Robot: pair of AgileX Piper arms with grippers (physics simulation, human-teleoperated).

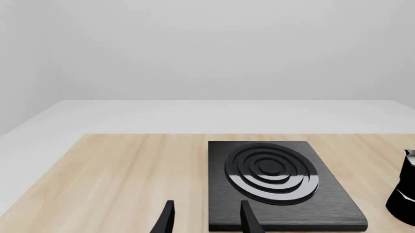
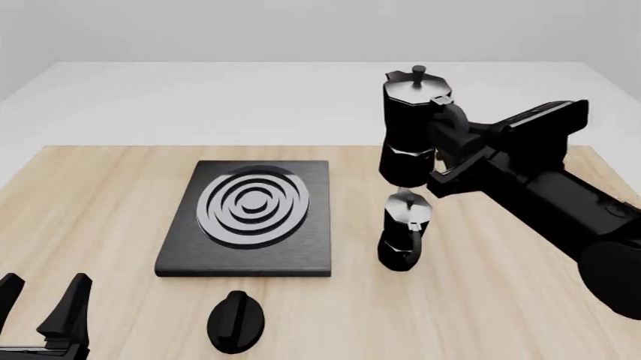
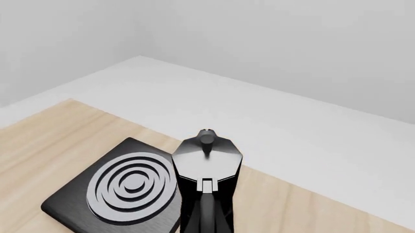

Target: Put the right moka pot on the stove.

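The right moka pot, black and faceted with a shiny silver lid, hangs in the air to the right of the stove. My right gripper is shut on its side handle. In the right wrist view the pot fills the near centre, with the stove below and beside it. The stove is a flat black slab with silver-grey ring burners. My left gripper stands open and empty near the table's front left corner, its fingertips short of the stove's near edge.
A second, smaller-looking black moka pot stands upright on the wooden table, directly under the lifted one and right of the stove; it shows too at the left wrist view's edge. A black round knob lies in front of the stove.
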